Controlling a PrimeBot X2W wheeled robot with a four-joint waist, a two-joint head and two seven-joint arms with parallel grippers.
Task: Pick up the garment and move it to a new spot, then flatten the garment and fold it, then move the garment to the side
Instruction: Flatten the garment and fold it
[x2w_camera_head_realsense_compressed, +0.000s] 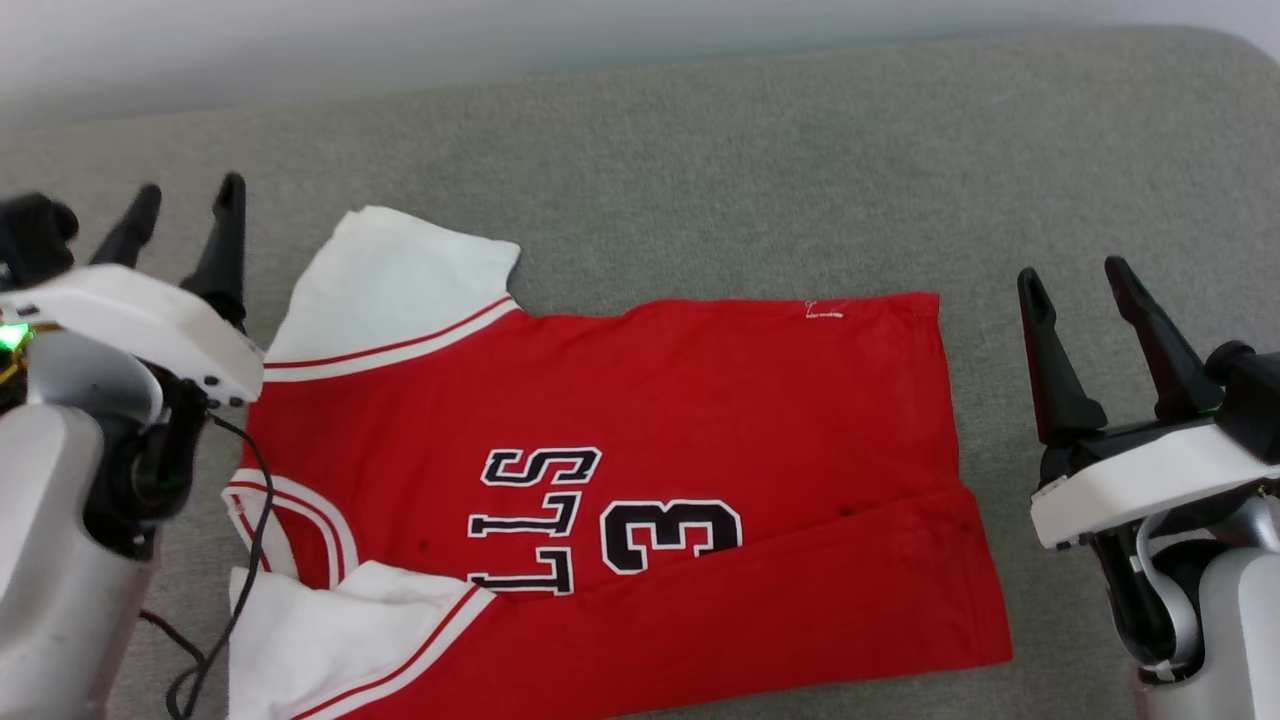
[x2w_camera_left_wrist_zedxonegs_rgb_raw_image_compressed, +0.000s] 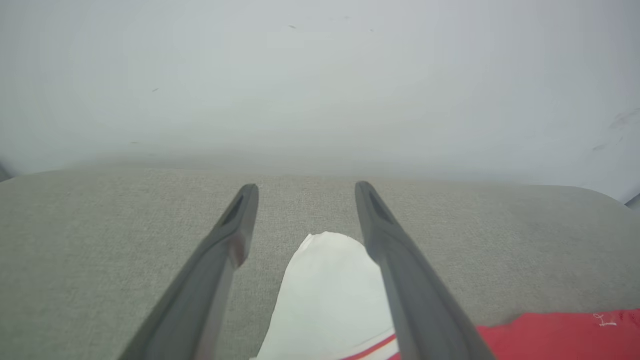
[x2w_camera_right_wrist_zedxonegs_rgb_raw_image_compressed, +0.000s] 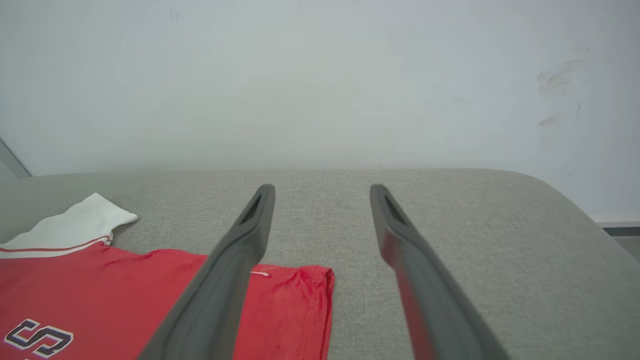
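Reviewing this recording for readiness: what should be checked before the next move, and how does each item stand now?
1. Left gripper open, empty: ok.
2. Right gripper open, empty: ok.
3. Garment front up on grey cushion: ok.
4. Far sleeve spread flat: ok.
5. Near sleeve flat: not ok, it lies over the body.
6. Garment's near edge: cannot tell, cut off by the head view.
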